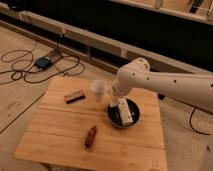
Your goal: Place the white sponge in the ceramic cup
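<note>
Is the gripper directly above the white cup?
No, the gripper hangs over the left edge of the black bowl, just right of the cup.

Arm (172, 86) cut off at right; pincer (119, 104) blurred over the bowl (137, 116)

1. The arm (172, 89) is covered in smooth white tubular shells.
2. A rounded white joint housing (133, 75) is fitted just above the gripper (116, 101).
3. Small dark dots are spaced along the shell behind that housing.
4. The gripper is found at the arm's lower end, closed, over the left rim of the black bowl (134, 106).
</note>
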